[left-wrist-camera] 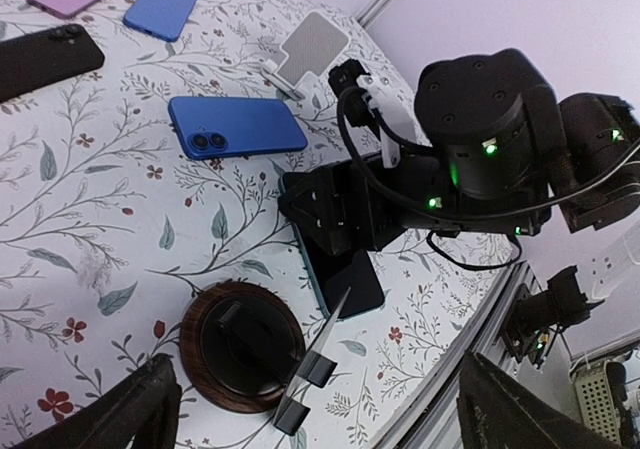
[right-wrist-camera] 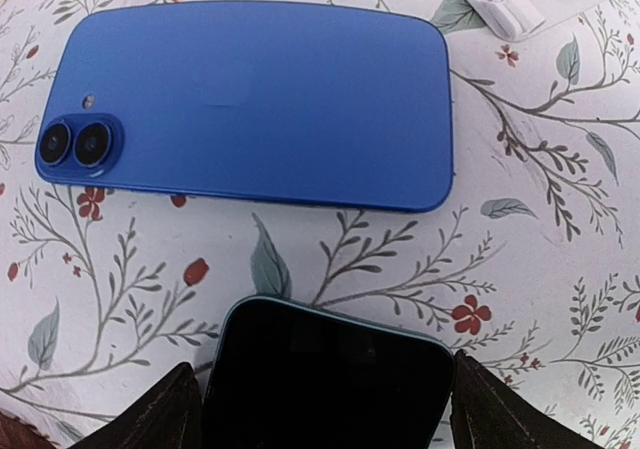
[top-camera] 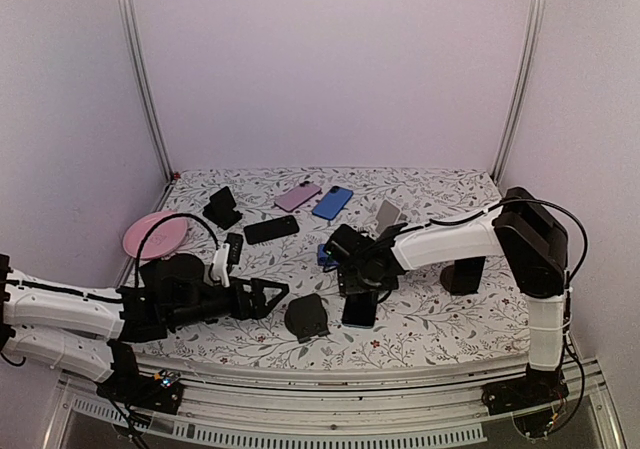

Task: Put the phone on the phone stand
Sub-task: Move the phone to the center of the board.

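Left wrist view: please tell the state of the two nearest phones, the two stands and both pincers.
dark phone, flat, screen up, between the right pincer's fingers.
blue phone, flat, back up, untouched.
round stand, empty.
white stand, empty.
right pincer, astride the dark phone; grip cannot be told.
left pincer, open, empty.

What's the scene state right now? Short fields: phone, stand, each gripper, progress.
phone: dark screen up, flat on the table, next to a blue phone
stand: round, dark, at the near side of the table, no phone on it
left gripper: open, holding nothing, close to the stand
right gripper: astride the phone, fingers at its long edges; clamped or not, can't tell
progress: phone not yet lifted
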Robot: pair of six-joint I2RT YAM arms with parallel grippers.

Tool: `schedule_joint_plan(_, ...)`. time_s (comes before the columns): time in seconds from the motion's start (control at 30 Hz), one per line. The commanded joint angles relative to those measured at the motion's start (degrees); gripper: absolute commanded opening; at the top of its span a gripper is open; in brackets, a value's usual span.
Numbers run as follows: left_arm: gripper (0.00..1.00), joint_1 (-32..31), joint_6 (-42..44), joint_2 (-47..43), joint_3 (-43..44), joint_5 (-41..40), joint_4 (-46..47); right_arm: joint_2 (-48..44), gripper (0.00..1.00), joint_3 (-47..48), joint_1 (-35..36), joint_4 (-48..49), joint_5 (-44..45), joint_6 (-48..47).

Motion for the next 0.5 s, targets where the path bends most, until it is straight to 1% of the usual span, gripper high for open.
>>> schedule_joint_plan(0.0,0.97,1.50,1.87,-1.47,2.09,0.01,-2.17,-4.39,0.84,-5.13,-0.69,2.04,-2.41,-6.89)
schedule_joint_plan(0.1,0.97,2.28,2.27,-1.50,2.66,0.36,-2.37,-5.22,0.83,-6.08,-0.74,4.42,-4.68,-8.96)
schedule_joint_plan(0.2,0.97,2.79,2.69,-1.25,3.19,0.76,-2.45,-5.01,0.84,-5.31,-0.78,4.85,-5.71,-10.31)
schedule_joint_plan(0.33,0.97,3.27,3.02,-0.96,3.90,1.22,-2.55,-5.41,0.89,-4.68,-0.73,5.24,-6.75,-10.77)
schedule_joint_plan(0.47,0.97,3.85,3.22,-0.71,4.59,1.11,-2.57,-6.95,0.92,-5.63,-0.57,5.61,-7.24,-10.06)
